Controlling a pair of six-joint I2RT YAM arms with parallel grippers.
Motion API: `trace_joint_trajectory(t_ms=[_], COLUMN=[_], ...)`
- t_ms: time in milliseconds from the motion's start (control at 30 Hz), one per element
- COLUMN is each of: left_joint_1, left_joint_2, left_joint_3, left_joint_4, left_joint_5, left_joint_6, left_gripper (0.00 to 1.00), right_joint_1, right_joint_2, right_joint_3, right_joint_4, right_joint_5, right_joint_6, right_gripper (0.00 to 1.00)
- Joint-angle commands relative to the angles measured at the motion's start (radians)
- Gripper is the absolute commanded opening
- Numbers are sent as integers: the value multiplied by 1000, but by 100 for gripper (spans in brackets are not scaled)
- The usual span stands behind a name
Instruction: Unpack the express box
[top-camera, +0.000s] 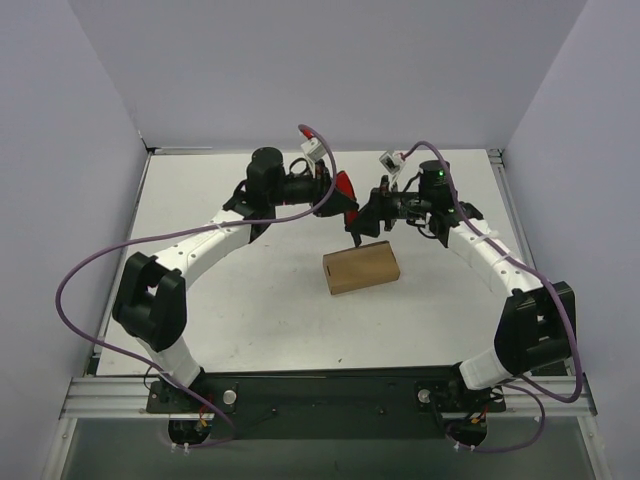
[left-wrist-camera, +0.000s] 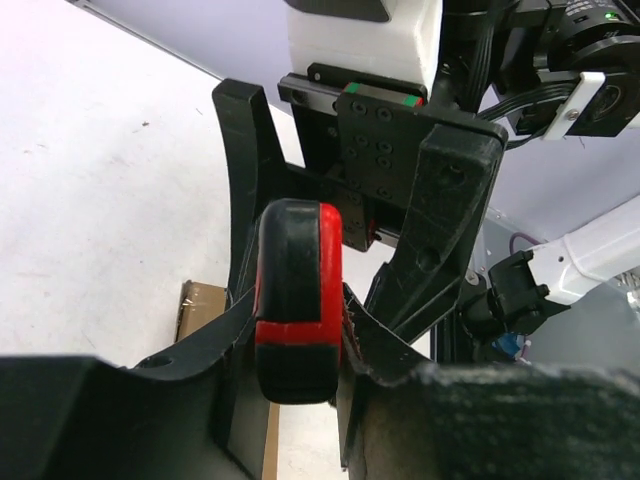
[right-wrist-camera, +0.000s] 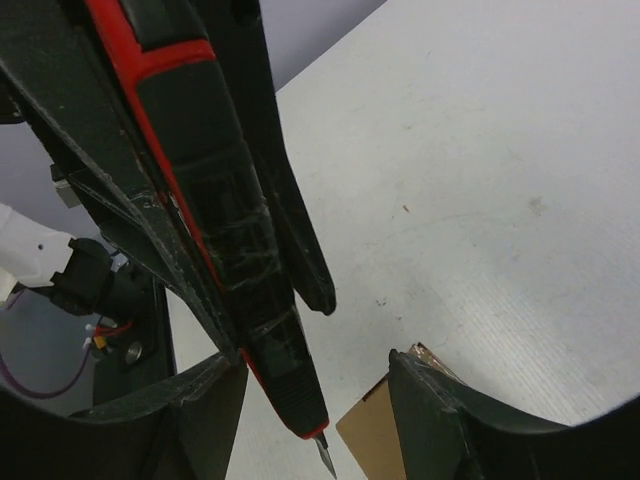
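Observation:
The express box (top-camera: 361, 267), plain brown cardboard, lies flat and closed on the white table (top-camera: 200, 200). Just behind it and above the table, my left gripper (top-camera: 343, 203) is shut on a red-and-black utility knife (top-camera: 345, 187). In the left wrist view the knife (left-wrist-camera: 298, 300) sits clamped between my fingers (left-wrist-camera: 190, 385). Its short blade (right-wrist-camera: 326, 458) points down toward the box's corner (right-wrist-camera: 375, 440). My right gripper (top-camera: 373, 214) faces the left one and is open. The knife's front (right-wrist-camera: 280, 350) runs between the right fingers (right-wrist-camera: 440, 420), close to the left one and apart from the right one.
Grey walls enclose the table on three sides. Purple cables (top-camera: 90, 270) loop beside both arms. The arm bases stand on a black rail (top-camera: 320, 395) at the near edge.

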Motion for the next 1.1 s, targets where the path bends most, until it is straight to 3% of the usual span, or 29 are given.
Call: trace_joint_trajectory(t_ms=[0,33,133,400,867,933,967,1000,1067], left_joint_1=[-8,-7,-1,27,18,18,19,27,39], left_joint_2=[-38,-46,-64,-113,-86,-94,-95,-97,-98], left_joint_3=[1,-1,5,-5,45,39,32,27,16], left_joint_4=[85,79,-10,-282,-619,-620,-616,-610,-583], left_joint_5=[50,59,113,165,171,147,129,110,70], left_joint_6=[-35,-21,74,326,584,587,584,581,579], left_gripper=[0,0,0,0,0,0,0,0,0], right_joint_1=[27,25,5,-70,-102,-107,-110,-130,-160], right_joint_2=[30,33,36,55,30,24,20,15,1], right_joint_3=[33,45,73,173,161,162,162,164,168], right_joint_4=[21,10,-75,-258,-275,-270,-266,-257,-229], right_joint_5=[-111,-124,-122,-128,-100,-82,-73,-68,-68], right_joint_6=[-23,-33,-147,-309,-320,-306,-297,-281,-237], right_gripper=[53,41,23,7,5,11,18,31,40])
